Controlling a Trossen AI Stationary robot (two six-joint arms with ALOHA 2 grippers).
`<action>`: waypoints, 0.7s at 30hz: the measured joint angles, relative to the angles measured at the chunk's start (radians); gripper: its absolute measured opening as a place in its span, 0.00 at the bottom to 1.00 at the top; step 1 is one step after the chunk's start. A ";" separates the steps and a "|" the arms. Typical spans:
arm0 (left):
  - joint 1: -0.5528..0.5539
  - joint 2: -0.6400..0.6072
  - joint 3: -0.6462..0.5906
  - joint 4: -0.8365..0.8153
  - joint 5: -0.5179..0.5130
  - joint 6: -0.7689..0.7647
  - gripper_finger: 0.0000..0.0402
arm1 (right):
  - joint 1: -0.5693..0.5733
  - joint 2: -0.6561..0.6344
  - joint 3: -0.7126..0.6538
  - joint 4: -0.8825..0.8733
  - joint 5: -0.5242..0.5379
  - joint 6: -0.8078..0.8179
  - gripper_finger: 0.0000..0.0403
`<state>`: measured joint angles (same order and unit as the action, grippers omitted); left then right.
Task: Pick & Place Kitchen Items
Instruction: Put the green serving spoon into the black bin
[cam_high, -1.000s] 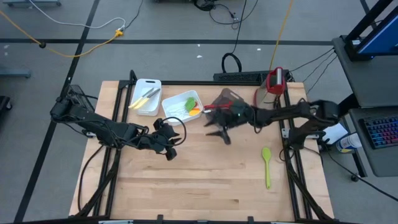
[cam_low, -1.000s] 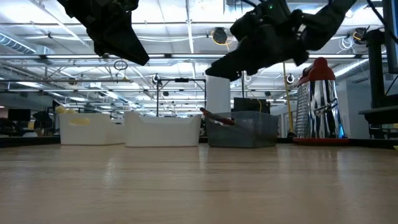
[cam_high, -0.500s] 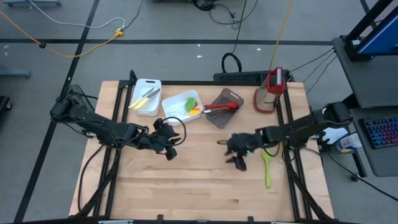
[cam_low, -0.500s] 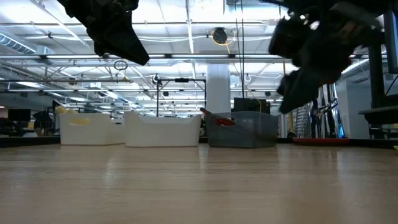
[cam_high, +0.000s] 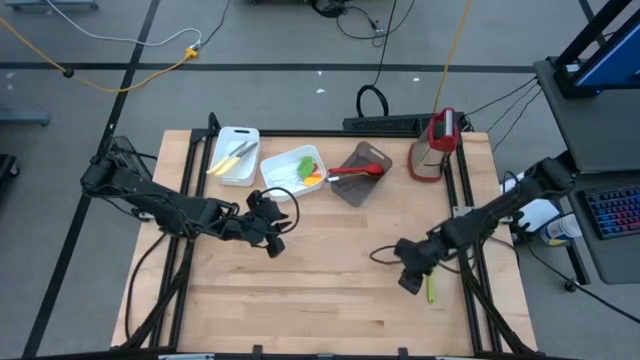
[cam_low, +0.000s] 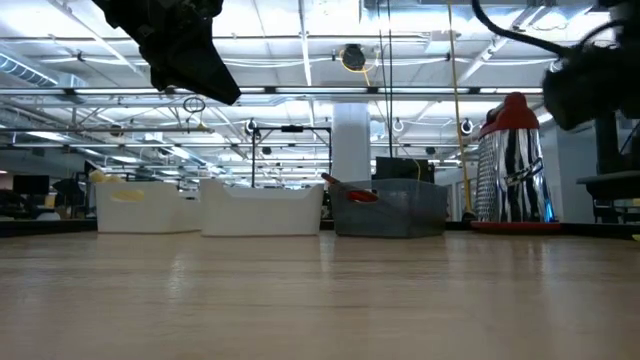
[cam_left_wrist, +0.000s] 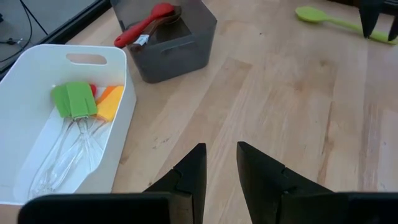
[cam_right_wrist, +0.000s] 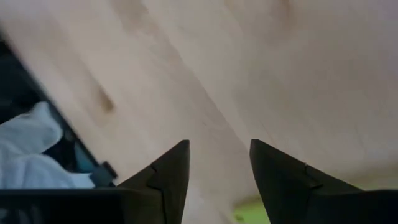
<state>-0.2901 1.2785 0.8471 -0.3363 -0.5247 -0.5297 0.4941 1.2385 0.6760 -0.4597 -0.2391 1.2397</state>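
**Green spoon pickup, right edge**

Green spoon (cam_high: 430, 272) flat on tabletop (cam_high: 330, 300) near right edge, mostly under right claw (cam_high: 413, 280). Probably light, stiff plastic, slippery; best pinched mid-handle. Right claw hovering above, fingers apart, empty. Left claw (cam_left_wrist: 219, 163) narrow, empty, parked left of centre. Bare wood, smooth. Bins along far edge: grey bin (cam_high: 362, 173) with red spoon (cam_high: 355, 171).

Left end effector (cam_left_wrist: 221, 163): two dark fingers slightly parted, nothing between them, above bare wooden tabletop (cam_left_wrist: 292, 106). White bin (cam_left_wrist: 118, 112) beside it holds a green spatula (cam_left_wrist: 73, 99), an orange spatula (cam_left_wrist: 109, 103) and clear handles. Beyond the white bin, grey bin (cam_left_wrist: 180, 50) holds a red spoon (cam_left_wrist: 144, 23). Green spoon (cam_left_wrist: 329, 20) lies on the tabletop well apart from the grey bin, a dark finger of the other arm (cam_left_wrist: 368, 17) at its handle.
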 joint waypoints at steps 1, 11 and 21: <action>0.000 0.000 0.000 0.000 0.000 0.000 0.23 | 0.014 -0.002 0.000 -0.022 0.001 0.042 0.40; 0.000 0.000 0.000 0.000 0.000 0.000 0.23 | 0.137 -0.001 0.000 -0.209 0.035 0.392 0.35; 0.000 0.000 0.000 0.000 -0.001 0.000 0.23 | 0.145 -0.001 -0.063 -0.318 0.113 0.547 0.35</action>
<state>-0.2901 1.2785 0.8471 -0.3359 -0.5255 -0.5293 0.6392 1.2377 0.6128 -0.7773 -0.1261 1.7865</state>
